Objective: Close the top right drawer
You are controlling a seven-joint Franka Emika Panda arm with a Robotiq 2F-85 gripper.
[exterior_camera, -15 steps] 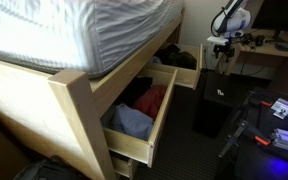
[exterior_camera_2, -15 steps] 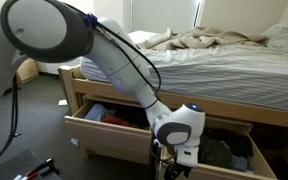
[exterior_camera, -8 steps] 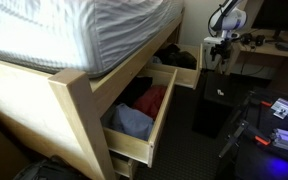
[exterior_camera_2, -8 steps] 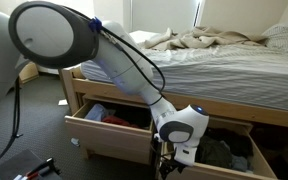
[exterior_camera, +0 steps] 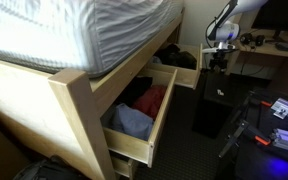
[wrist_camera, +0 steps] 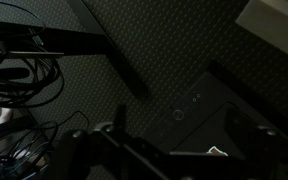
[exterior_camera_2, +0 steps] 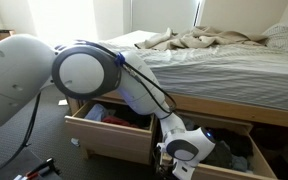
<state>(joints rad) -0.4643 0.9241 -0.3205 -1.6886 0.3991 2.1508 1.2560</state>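
— Under the white-sheeted wooden bed, far end: pale light-wood drawer with dark clothing, standing pulled out. Black claw low by its front corner.
— Clenched or released?
— Cannot tell; too dark. Might skid off that flat front if pushed off-centre, or jam on bulging clothes.

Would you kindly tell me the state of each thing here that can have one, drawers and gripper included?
top right drawer: pulled open, dark clothing inside.
other drawer: pulled open, blue and red clothes inside.
gripper: low in front of the top right drawer; open or shut cannot be told.
blanket: rumpled on the bed.
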